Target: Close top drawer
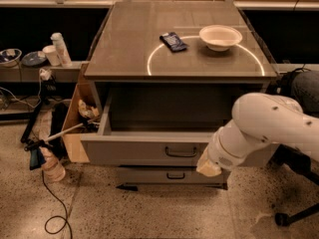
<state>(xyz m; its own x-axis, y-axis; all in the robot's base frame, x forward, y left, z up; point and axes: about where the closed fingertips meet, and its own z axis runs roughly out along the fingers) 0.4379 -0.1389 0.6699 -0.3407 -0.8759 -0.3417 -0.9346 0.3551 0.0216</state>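
The top drawer (144, 151) of the grey metal cabinet is pulled out towards me and looks empty inside. Its front panel carries a small dark loop handle (180, 153) at the centre. My white arm reaches in from the right. My gripper (208, 167) is at the right part of the drawer's front panel, just right of the handle and low on the panel. Whether it touches the panel I cannot tell.
A lower drawer (172, 176) under it is shut. On the cabinet top (124, 44) lie a white bowl (220, 37) and a dark packet (173, 41). An open cardboard box (79, 118), a bottle and cables lie on the floor to the left. A dark chair base (294, 215) is at the right.
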